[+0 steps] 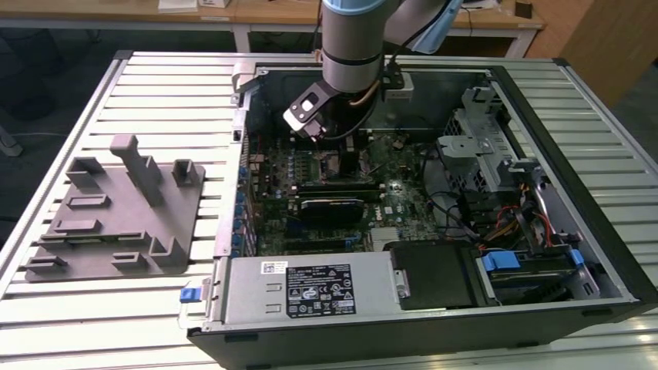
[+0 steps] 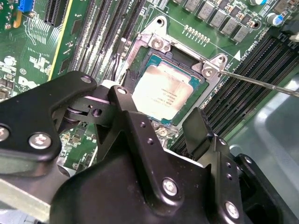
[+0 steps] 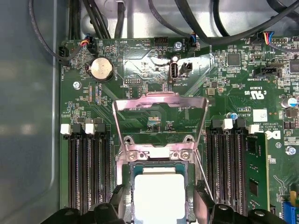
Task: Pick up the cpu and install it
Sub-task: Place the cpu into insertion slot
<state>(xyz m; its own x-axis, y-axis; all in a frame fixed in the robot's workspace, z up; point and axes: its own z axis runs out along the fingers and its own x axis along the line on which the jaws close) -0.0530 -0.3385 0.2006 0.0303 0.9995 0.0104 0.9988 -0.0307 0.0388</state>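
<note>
gripper: matte black metal links studded with round bolt heads; its two blunt fingers stand apart, one on each side of the socket, clasping nothing.
cpu: thin square chip with a pale, dull-metal top, lying flat in the socket between the fingers and just beside them; in the first wrist view it sits level in its dark frame.
socket frame: silvery stamped steel with screw heads at the corners.
lever: thin bright wire rod, slanting away from the socket.
load plate: shiny hinged steel window, raised open beyond the chip.
memory slots: long black ribbed channels flanking the socket.
motherboard: glossy green board crowded with small parts.
coin cell: flat round silver disc.
computer case: open dark metal box holding the board.
tray: grey moulded plastic with upright posts, at the exterior view's left.
table: pale ribbed metal slats.
</note>
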